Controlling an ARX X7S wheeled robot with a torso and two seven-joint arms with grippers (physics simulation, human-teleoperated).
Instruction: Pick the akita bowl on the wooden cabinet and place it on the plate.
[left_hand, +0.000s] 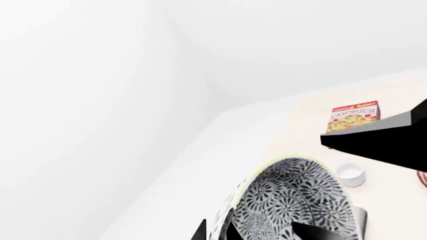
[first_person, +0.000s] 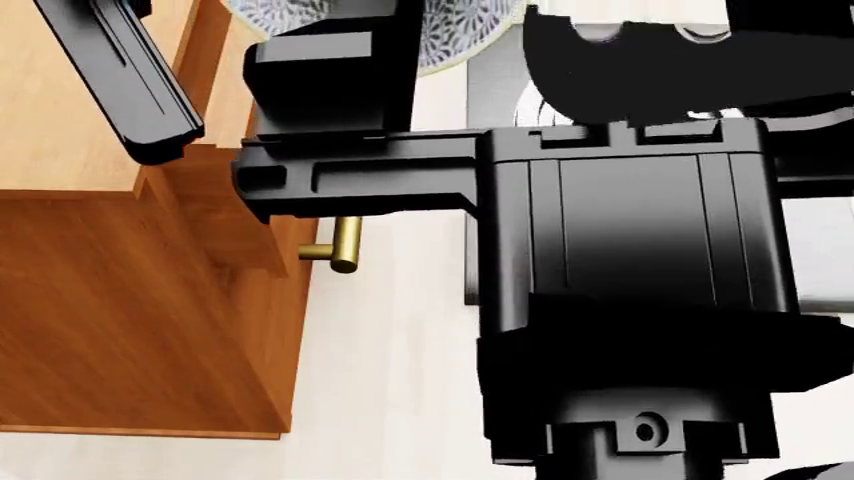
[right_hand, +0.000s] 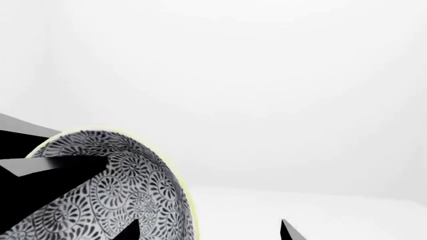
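The akita bowl (left_hand: 293, 200), black-and-white swirl pattern with a pale yellow rim, is tilted in the left wrist view. My left gripper (left_hand: 217, 231) is shut on its rim, one finger inside and one outside. In the right wrist view the bowl (right_hand: 113, 200) fills the lower corner, and my right gripper (right_hand: 208, 231) stands open with the rim between its spread fingers, not pinched. In the head view the bowl (first_person: 461, 30) peeks out at the top, past the wooden cabinet (first_person: 120, 330). Only a red-ringed sliver of the plate (left_hand: 423, 177) shows.
A cookies box (left_hand: 355, 116) and a small white cup (left_hand: 350, 175) stand on the pale tabletop (left_hand: 300, 125) beyond the bowl. The right arm (left_hand: 383, 137) crosses that view. A brass handle (first_person: 340, 245) juts from the cabinet's side. Black arm links (first_person: 627, 250) block much of the head view.
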